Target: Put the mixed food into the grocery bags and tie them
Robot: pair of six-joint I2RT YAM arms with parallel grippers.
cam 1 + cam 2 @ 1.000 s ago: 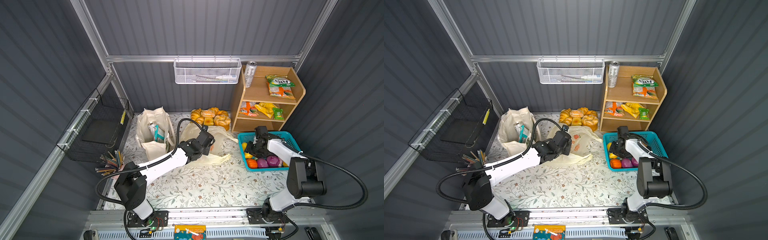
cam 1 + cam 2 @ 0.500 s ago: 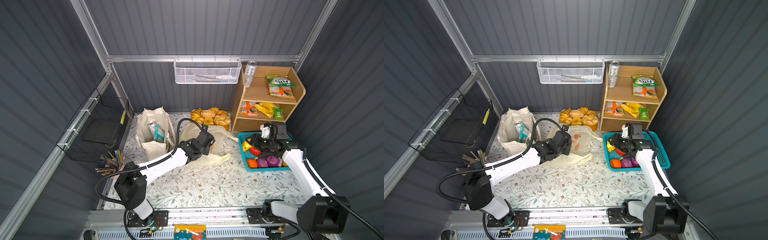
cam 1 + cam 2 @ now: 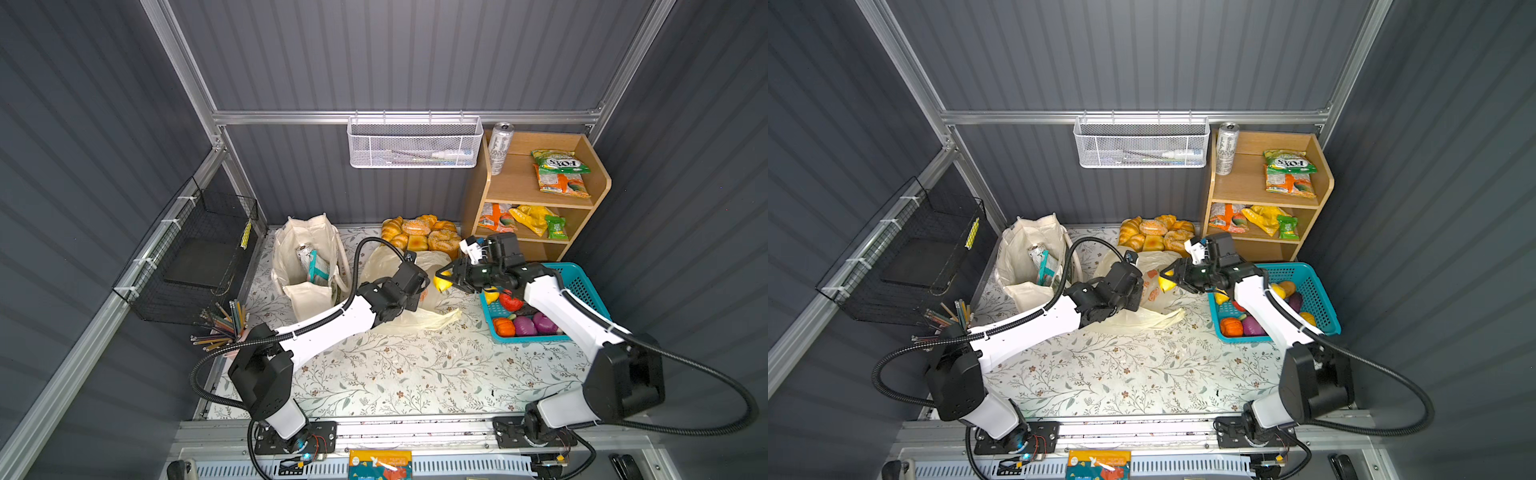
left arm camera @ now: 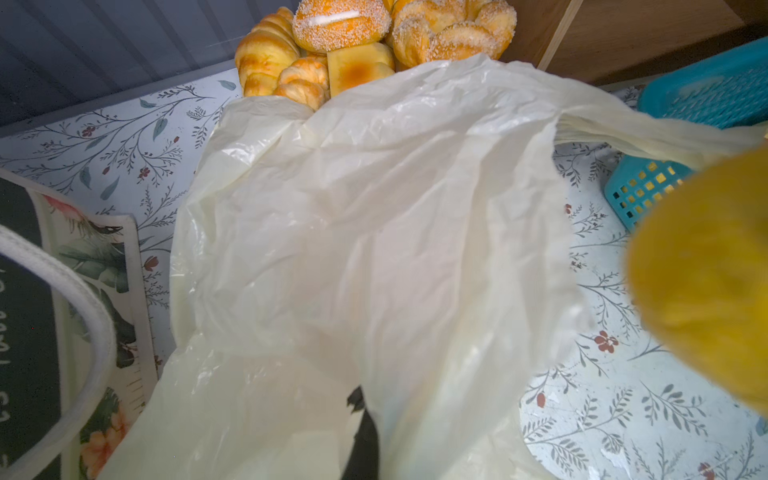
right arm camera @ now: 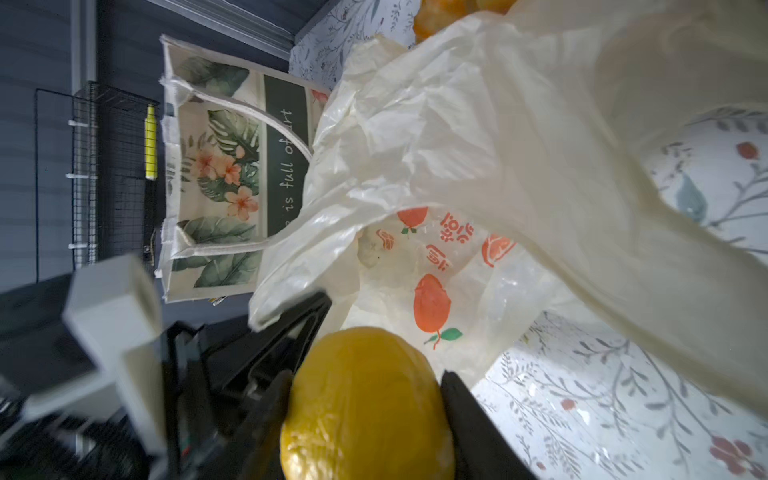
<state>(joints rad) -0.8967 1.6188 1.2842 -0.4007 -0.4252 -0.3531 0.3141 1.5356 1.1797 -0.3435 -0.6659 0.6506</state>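
The right gripper had its jaws clamped on a yellow lemon, just right of centre in both top views. The lemon hung at the mouth of the plastic bag. The left gripper had its jaws pinched together on the bag's edge, just beside the lemon, and the film draped over its fingers.

The bag lay mid-table on a white cover printed with leafy sprigs and small red flowers. Dark grey ribbed walls and an aluminium frame closed the space in.

The bag bore orange fruit prints and characters I could not read. The tote, left of the bag, showed "is full of" on a dark band among leaves and flowers. A green packet at the upper right read "FOX'S", upside down.

The tote held a can and a teal-and-white packet. The teal basket, at the right, held an orange pumpkin, purple pieces and a red one. The wooden shelf behind it carried a tall can and the green packet on top, with more packets below. Bread rolls sat behind the bag. A white mesh basket hung on the back wall, a black wire one on the left, with pencils beneath it.
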